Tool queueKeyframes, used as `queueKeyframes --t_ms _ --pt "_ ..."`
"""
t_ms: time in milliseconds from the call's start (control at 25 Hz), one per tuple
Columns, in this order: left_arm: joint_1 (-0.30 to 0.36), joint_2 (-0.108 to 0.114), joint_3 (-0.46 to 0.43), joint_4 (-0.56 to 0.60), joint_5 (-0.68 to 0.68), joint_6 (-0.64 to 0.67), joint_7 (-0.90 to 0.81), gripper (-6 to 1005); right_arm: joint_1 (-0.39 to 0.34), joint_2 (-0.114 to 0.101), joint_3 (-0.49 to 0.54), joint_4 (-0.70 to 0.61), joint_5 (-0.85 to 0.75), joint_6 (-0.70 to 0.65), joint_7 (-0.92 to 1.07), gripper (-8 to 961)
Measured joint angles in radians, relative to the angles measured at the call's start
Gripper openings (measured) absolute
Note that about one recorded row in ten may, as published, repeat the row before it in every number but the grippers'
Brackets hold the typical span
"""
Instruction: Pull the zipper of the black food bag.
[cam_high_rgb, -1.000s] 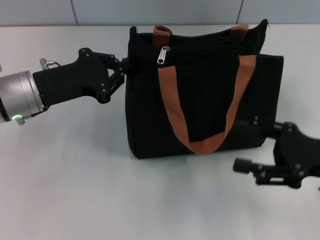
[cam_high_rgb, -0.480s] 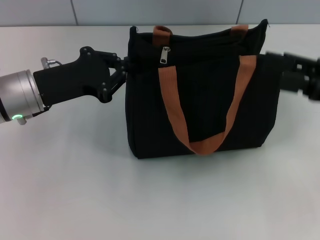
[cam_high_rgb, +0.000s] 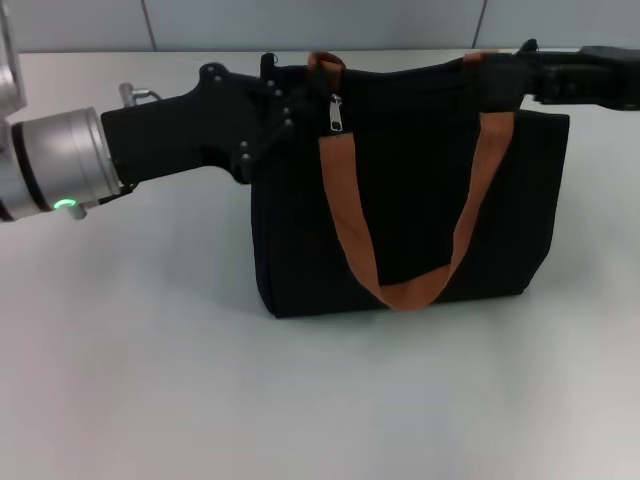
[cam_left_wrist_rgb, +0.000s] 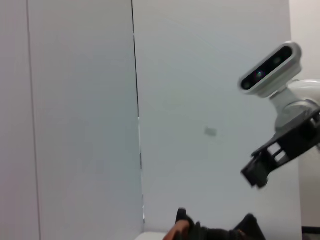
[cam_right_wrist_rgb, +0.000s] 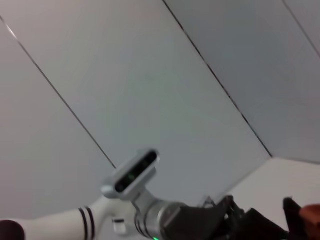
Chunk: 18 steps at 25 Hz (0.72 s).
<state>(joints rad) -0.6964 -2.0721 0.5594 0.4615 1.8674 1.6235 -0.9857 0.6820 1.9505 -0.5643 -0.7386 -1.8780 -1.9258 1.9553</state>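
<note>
The black food bag (cam_high_rgb: 420, 200) stands upright in the middle of the table, one of its two orange-brown straps (cam_high_rgb: 345, 210) hanging down the front. The silver zipper (cam_high_rgb: 335, 114) pull hangs at the left end of the bag's top edge. My left gripper (cam_high_rgb: 290, 100) presses against the bag's upper left corner, just left of the pull. My right gripper (cam_high_rgb: 515, 78) sits at the bag's top right corner, by the far strap. Black fingers on black fabric hide both grips. The right wrist view shows my left arm (cam_right_wrist_rgb: 160, 220) low in the frame.
The white table (cam_high_rgb: 150, 350) lies bare in front of and to the left of the bag. A grey panelled wall (cam_high_rgb: 300, 20) runs along the table's far edge. The left wrist view shows mainly wall and the robot's right wrist camera (cam_left_wrist_rgb: 272, 67).
My left gripper rose and slid right along the bag's top toward the zipper pull. My right gripper swung from the table in front of the bag up to its top right corner.
</note>
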Motion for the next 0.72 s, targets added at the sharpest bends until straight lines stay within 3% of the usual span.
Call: queueKeyframes --t_ms 400,720 --pt "-0.074 -0.002 0.003 -0.011 -0.016 -0.032 -0.04 20 0.021 -0.006 -0.003 -0.003 -0.047 0.064 0.023 809" --pt "-0.091 0.002 0.004 0.017 -0.021 -0.029 -0.118 20 0.018 0.001 -0.034 -0.007 -0.077 0.084 0.015 808"
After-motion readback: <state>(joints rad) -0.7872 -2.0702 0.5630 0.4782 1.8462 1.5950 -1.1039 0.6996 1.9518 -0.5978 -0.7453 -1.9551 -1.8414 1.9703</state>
